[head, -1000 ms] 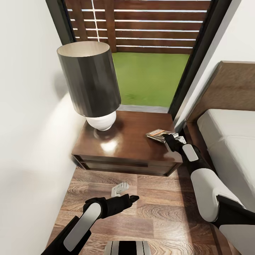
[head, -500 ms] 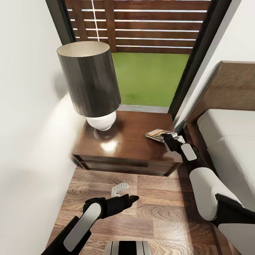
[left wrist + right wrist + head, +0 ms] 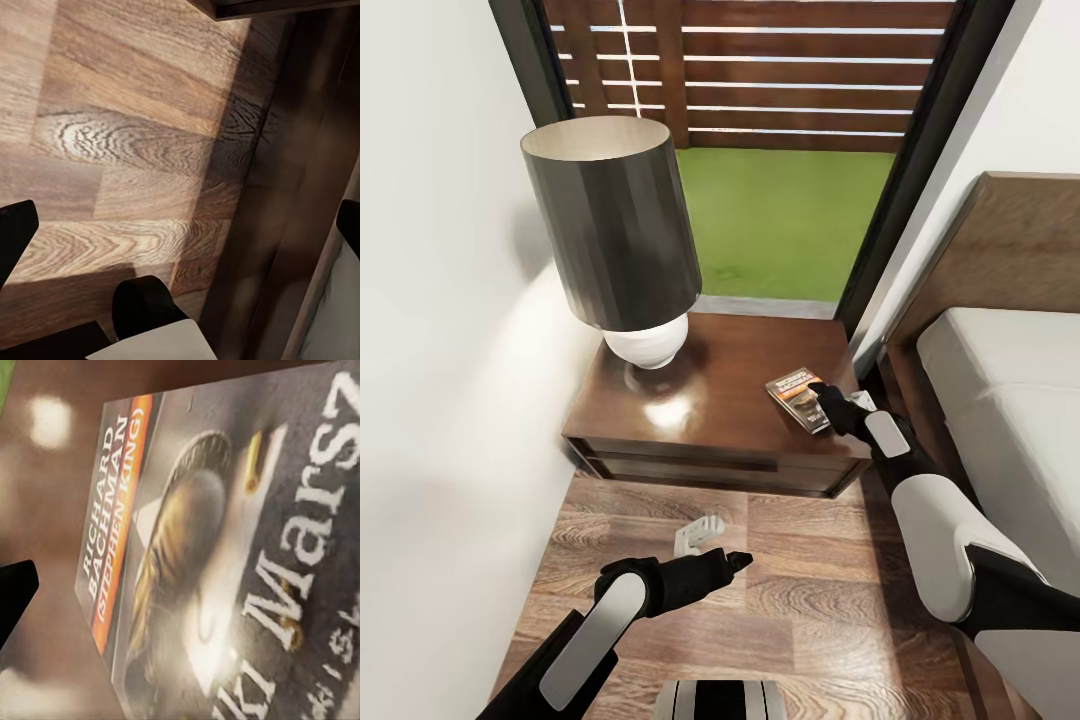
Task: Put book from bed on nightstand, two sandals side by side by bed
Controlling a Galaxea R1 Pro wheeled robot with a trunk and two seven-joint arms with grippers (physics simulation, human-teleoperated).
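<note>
On the nightstand [image 3: 700,400], at its four o'clock corner, the book [image 3: 797,392] is held tilted in the right gripper [image 3: 822,392], whose finger spread I cannot tell. To finish well, release only with the cover fully supported, then lift straight up.

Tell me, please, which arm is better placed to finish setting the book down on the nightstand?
The right. Its gripper is already at the book over the nightstand top, near the bed-side edge. The left gripper hangs low over the floor, in front of the cabinet.
</note>
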